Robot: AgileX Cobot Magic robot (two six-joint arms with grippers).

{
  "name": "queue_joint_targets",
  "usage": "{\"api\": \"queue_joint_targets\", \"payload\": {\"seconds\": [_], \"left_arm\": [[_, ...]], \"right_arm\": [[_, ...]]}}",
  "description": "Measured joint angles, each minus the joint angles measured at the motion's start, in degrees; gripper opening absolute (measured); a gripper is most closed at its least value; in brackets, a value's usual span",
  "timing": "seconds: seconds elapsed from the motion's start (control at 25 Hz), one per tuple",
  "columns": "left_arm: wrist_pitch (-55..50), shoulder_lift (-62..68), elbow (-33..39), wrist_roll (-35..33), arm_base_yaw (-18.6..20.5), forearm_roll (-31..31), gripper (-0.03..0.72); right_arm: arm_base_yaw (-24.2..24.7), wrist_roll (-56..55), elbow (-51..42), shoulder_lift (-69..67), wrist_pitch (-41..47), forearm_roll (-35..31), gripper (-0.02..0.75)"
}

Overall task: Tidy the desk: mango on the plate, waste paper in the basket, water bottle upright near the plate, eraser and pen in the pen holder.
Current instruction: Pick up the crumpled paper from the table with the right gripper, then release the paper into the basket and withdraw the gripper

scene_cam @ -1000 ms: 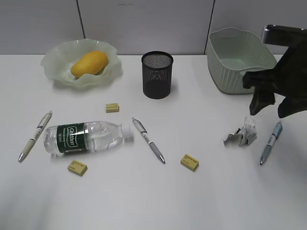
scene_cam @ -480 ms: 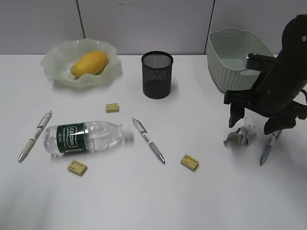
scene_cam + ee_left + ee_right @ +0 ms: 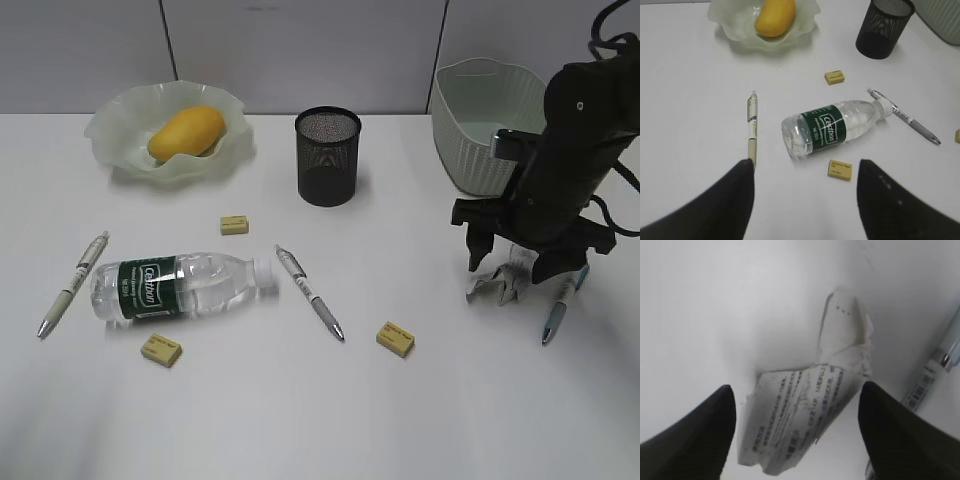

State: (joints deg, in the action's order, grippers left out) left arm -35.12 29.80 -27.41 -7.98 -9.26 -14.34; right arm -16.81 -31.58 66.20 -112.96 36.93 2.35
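My right gripper point(image 3: 512, 270) is spread wide, fingers straddling the waste paper point(image 3: 807, 407) on the desk point(image 3: 300, 400). My left gripper point(image 3: 802, 200) hangs released off to the near side of the desk.

Right gripper point(image 3: 515, 268) is straddling waste paper point(image 3: 503, 281) on the counter point(image 3: 300, 400), jaws spread, basket point(image 3: 485, 120) sitting behind.
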Motion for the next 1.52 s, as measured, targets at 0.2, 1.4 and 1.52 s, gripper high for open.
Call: {"api": "queue_joint_targets", "payload": {"seconds": [0.2, 1.4, 1.52], "left_arm": [[-0.04, 0.00, 0.00, 0.00, 0.00, 0.00, 0.491], [-0.04, 0.00, 0.00, 0.00, 0.00, 0.00, 0.491], [-0.04, 0.00, 0.00, 0.00, 0.00, 0.00, 0.491]], "right_arm": [[0.00, -1.22, 0.00, -1.02, 0.00, 0.05, 0.514], [0.00, 18.19, 39.38, -1.08, 16.25, -8.53, 0.049], [0.00, 18.19, 44.18, -1.08, 13.95, -3.07, 0.046]]}}
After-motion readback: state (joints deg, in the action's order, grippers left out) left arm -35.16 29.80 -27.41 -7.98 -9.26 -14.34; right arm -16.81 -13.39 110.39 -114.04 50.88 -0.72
